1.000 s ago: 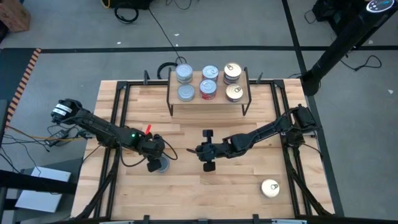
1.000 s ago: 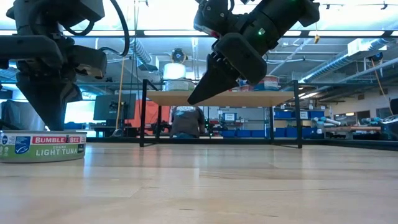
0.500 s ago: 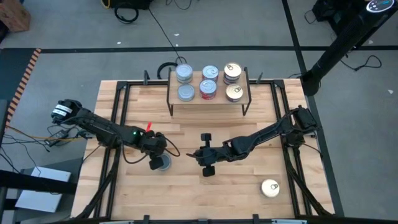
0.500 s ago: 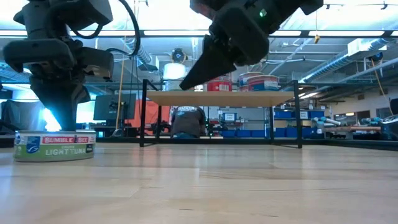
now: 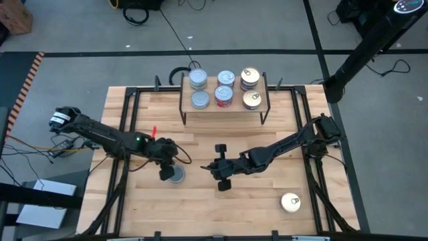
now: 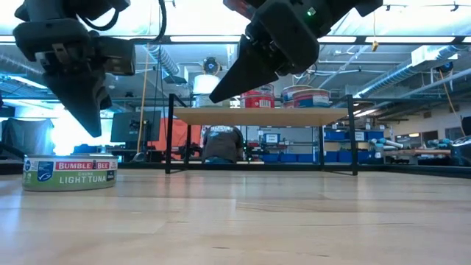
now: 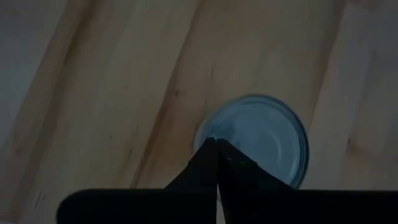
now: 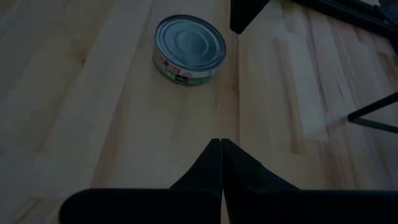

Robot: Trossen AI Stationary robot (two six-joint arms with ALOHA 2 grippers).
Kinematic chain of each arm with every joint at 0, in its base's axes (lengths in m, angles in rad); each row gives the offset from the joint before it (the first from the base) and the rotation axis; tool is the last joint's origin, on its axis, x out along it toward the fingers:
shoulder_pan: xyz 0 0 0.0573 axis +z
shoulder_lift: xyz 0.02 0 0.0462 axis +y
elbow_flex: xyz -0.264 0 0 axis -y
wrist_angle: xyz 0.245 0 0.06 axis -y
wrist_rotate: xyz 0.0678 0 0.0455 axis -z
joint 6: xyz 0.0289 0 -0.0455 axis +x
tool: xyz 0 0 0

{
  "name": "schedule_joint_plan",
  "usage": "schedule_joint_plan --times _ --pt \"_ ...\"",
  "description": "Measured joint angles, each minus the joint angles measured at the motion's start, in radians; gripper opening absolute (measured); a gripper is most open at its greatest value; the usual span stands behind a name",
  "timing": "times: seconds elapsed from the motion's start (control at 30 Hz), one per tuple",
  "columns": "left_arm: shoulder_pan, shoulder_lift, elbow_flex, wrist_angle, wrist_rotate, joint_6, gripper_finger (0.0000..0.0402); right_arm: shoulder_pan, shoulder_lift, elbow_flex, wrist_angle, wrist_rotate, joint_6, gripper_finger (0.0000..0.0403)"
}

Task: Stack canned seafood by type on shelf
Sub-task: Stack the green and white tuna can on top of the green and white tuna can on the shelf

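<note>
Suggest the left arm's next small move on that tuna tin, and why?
Probably open the left gripper and lower it around the tuna tin. The gripper is shut, hanging just above the tin without touching it, and the tin sits on the table, not yet on the shelf, where silver-topped tins are already stacked. The right gripper waits shut, mid-table.

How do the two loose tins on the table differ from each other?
The silver-blue tin sits on the table's left half, right under the shut left gripper; the gold tin lies alone near the front right corner, away from both arms. The first has a plain silvery top and a tuna label on its side; the second has a gold top. Both lie flat, off the shelf.
</note>
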Motion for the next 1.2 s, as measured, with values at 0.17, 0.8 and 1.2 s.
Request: schedule_joint_plan --times 0.17,0.8,1.2 --pt "-0.024 -0.003 0.000 -0.059 -0.030 0.019 0.0043 0.000 0.000 0.000 0.001 0.000 0.000 0.0012" --pt "0.030 0.074 0.001 -0.056 0.062 0.022 0.0103 0.000 0.000 0.000 0.003 0.001 0.000 0.0011" --pt "0.040 0.108 0.002 -0.062 0.093 0.025 0.0078 0.000 0.000 0.000 0.006 0.000 0.000 0.0011"
